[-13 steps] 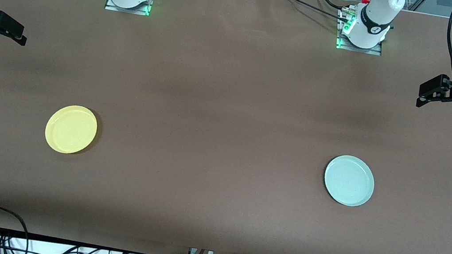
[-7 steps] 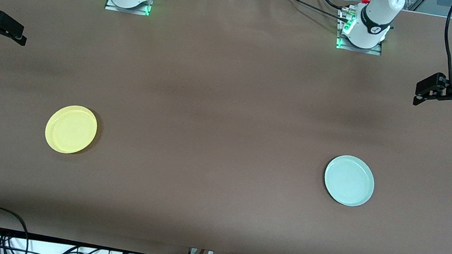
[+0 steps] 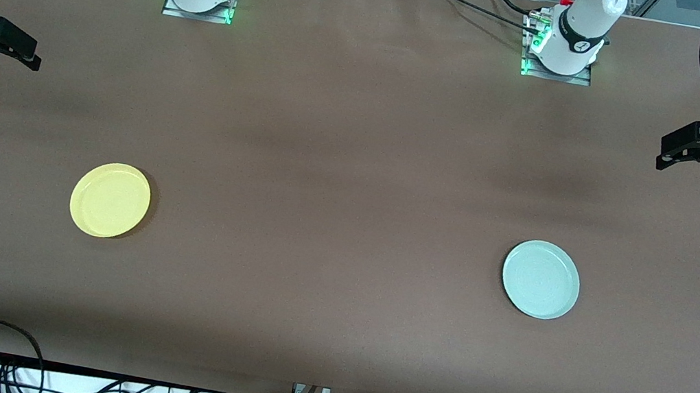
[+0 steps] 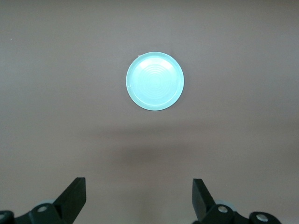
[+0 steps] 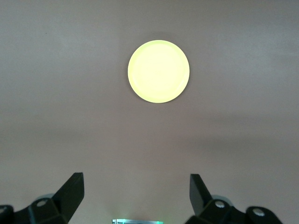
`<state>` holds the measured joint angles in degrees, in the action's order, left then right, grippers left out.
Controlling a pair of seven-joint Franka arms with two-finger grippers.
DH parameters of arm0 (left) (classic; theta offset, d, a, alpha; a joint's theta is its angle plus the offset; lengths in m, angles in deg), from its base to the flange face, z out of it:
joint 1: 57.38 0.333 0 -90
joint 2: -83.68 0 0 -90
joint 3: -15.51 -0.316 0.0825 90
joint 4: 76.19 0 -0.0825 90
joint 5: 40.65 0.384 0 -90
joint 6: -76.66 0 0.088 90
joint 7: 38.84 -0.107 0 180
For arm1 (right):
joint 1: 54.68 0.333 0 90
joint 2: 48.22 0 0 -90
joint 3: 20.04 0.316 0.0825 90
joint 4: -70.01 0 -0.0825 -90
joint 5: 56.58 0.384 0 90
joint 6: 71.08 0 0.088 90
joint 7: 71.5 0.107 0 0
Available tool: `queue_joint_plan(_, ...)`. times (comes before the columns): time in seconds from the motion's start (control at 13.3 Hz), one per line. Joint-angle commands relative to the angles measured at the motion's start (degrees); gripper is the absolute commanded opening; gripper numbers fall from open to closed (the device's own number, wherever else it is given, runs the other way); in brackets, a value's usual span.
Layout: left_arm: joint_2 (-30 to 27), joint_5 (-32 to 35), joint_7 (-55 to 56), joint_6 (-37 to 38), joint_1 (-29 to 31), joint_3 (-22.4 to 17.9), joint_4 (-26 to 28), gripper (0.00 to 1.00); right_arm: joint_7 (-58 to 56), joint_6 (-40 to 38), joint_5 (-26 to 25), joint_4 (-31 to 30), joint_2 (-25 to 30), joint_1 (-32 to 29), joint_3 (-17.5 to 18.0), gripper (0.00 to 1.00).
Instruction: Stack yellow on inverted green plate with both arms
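Front view shows the opening step, nothing grasped: yellow [image 3: 110, 199] lies lower left, the green plate [image 3: 541, 279] rim-up lower right, while the left gripper [image 3: 664, 158] at right edge and right gripper [image 3: 30, 60] at left edge hang spread and empty, so flipping green likely comes first.

Front view high, facing both bases across the whole table [image 3: 356, 156]; each wrist view aimed down past its own fingers from well above, sharing the green plate [image 4: 155, 80] or yellow [image 5: 159, 71] with front.
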<state>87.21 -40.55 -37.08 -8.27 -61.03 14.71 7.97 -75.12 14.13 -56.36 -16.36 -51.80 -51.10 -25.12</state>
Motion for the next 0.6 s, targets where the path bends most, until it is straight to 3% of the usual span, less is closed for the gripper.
queue_joint_plan(0.0, 0.3, 0.4, 1.8, 0.3, 0.2, 0.4, -0.8, 1.00, -0.1, 0.5, 0.7, -0.5, 0.3, -0.7, 0.6, 1.00)
queue_joint_plan(0.38, 3.8, 0.3, 2.5, -0.1, -0.5, 0.7, -0.9, 1.00, 0.0, 0.5, 0.7, -0.5, 0.1, -0.7, 0.6, 1.00)
queue_joint_plan(0.53, 5.8, 0.3, 5.3, -3.6, -0.7, 1.0, -0.9, 1.00, 0.0, 0.5, 0.7, -0.3, 0.0, -0.9, 0.6, 1.00)
